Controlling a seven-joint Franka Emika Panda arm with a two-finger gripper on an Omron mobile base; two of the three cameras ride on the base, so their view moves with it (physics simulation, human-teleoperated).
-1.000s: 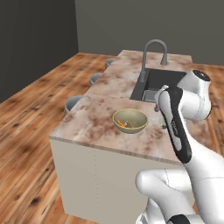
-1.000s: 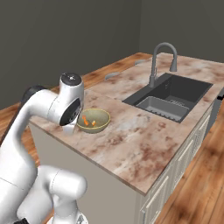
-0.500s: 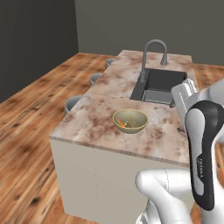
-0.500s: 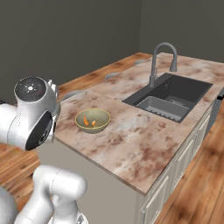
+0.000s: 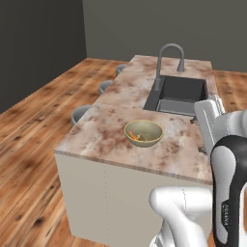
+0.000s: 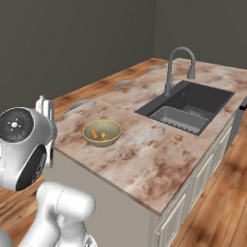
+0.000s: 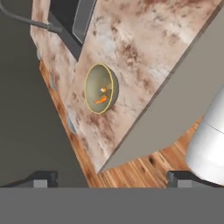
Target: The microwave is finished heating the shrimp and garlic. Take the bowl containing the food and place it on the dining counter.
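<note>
Since the bowl (image 5: 143, 133) is already seen standing upright on the dining counter (image 5: 111, 140), near the counter's near end and well apart from the dark sink (image 5: 179, 94) and the grey arched tap (image 5: 168, 60) farther along, the placing step is judged to be done. The shrimp (image 6: 95, 134) is seen inside the bowl as small orange pieces; the garlic cannot be made out with certainty. In the hand view the gripper (image 7: 111, 177) is shown with its two dark tips spread wide and nothing between them, and the bowl lies far ahead of them on the stone top.

Little is left that could spoil the result, but some risks are judged to remain. The bowl sits toward the near-left part of the marbled top, not far from the near edge, so a push from a swinging arm link could slide it over that edge. The arm is folded close to the counter's near right side in the left base view, and a wide swing made there could strike the counter. If the base were driven forward, the beige counter side could be bumped and the bowl jolted.
</note>
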